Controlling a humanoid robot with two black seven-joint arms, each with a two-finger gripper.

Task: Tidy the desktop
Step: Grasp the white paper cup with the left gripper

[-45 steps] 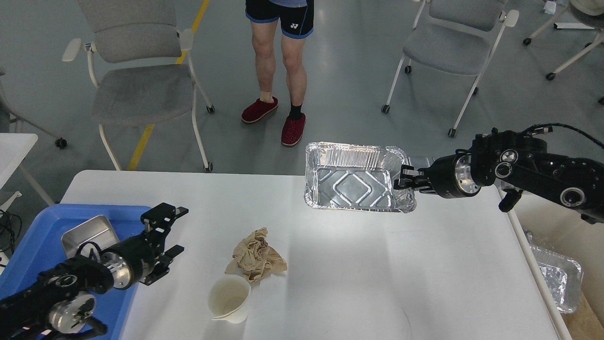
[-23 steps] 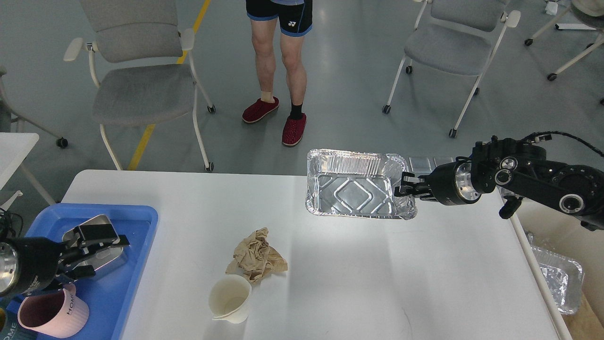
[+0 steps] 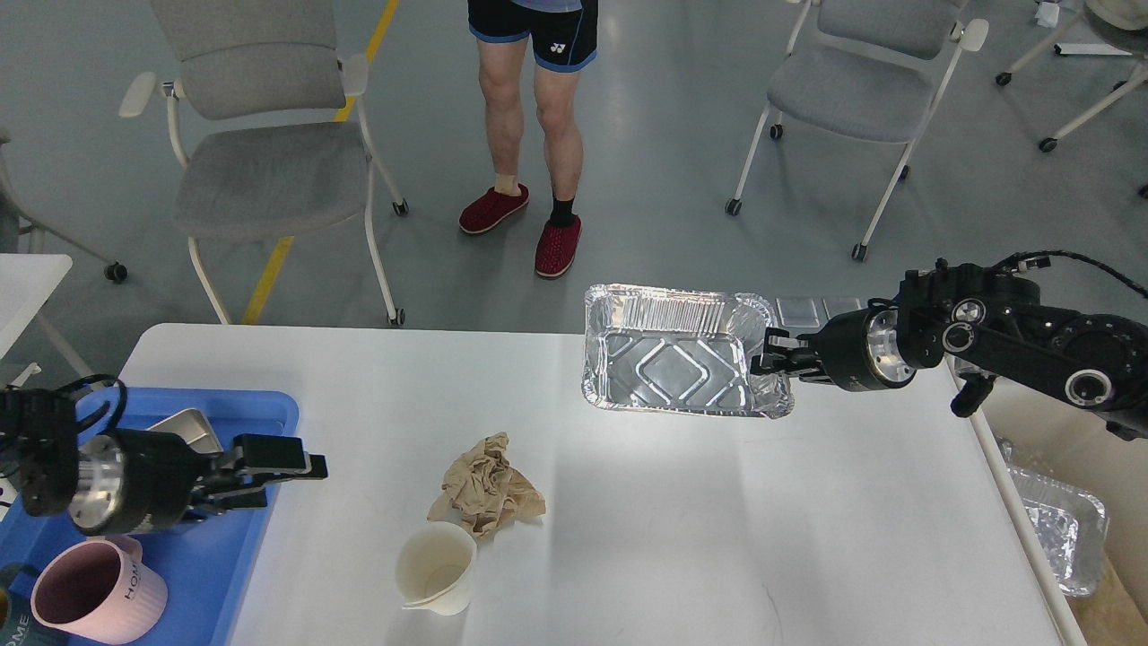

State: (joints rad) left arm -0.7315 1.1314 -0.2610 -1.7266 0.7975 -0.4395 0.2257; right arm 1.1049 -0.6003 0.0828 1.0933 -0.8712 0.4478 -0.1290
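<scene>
Both arms are matte black with silver metal wrist rings. A braided black cable loops over the right arm, whose joints carry round caps.

I log: white desktop; blue tray; pink mug with dark lettering; crumpled tan paper; cream paper cup; shiny silver foil pan, ribbed walls, diamond-embossed floor; black arms.

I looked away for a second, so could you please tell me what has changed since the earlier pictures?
The left hand swung back over the blue tray, then forward again, uncovering the pink mug. The right hand kept its grip on the foil tray, lowering it slightly. Crumpled paper and paper cup stayed put.
</scene>
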